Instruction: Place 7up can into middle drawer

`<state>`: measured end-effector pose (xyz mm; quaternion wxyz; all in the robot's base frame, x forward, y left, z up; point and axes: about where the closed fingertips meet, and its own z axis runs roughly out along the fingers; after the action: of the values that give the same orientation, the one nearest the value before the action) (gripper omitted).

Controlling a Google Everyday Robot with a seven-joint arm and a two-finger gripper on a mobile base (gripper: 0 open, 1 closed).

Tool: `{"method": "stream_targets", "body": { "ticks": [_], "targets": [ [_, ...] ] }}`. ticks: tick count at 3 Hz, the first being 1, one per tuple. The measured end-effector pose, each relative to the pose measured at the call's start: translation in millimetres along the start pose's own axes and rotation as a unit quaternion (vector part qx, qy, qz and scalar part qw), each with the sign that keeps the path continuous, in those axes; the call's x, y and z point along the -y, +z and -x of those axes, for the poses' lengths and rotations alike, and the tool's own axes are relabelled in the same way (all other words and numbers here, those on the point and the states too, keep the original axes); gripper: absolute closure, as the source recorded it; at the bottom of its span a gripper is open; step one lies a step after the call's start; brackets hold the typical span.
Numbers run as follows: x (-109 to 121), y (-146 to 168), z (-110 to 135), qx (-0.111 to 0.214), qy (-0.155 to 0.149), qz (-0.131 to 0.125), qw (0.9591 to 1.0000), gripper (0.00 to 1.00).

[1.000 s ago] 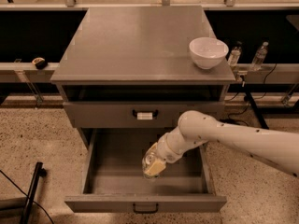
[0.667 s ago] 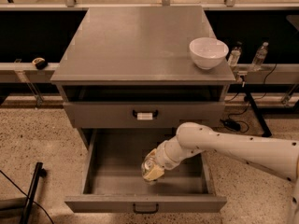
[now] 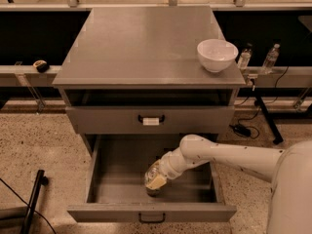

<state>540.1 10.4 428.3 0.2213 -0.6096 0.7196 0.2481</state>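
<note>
Starting at the far left, I've got a small dark object (image 3: 41, 66) sitting on the ledge behind the cabinet, and lower down a black pole (image 3: 33, 201) leaning across the speckled floor. Moving in, the grey cabinet's top surface (image 3: 141, 43) fills the middle of my view. Below it the shallow drawer with the white label (image 3: 150, 121) at its handle is shut. Under that, the middle drawer (image 3: 114, 179) is pulled wide open toward me, its dark bar handle low on the front panel. Now the bit I care about: the 7up can (image 3: 152, 171) is down inside that open drawer, near the middle of its floor and toward the front, tipped a little rather than standing straight. The hand (image 3: 156, 180) is right there on it, opening around the can, with a pale pad at its side. Whether the can's base touches the drawer floor, I can't tell from here; there's only a dark patch beneath it. The white arm (image 3: 229, 155) reaches in from the right, over the drawer's right wall. Further right, up on the surface, a white bowl (image 3: 217, 54) sits near the right-hand front corner, and past the edge two small bottles (image 3: 245, 57) stand on the ledge behind.
</note>
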Motion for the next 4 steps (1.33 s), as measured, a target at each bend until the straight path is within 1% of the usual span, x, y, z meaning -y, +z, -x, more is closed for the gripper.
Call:
{"method": "stream_targets", "body": {
  "ticks": [2,3,4],
  "targets": [
    [1.9,5.0,-2.4,0.003,0.005,0.002,1.0,0.04],
    [-9.1,-10.6,5.9,0.007,-0.022,-0.012,0.9997,0.0],
    [-43.7,-61.3,27.6,0.028,-0.094,-0.048,0.994,0.0]
  ]
}}
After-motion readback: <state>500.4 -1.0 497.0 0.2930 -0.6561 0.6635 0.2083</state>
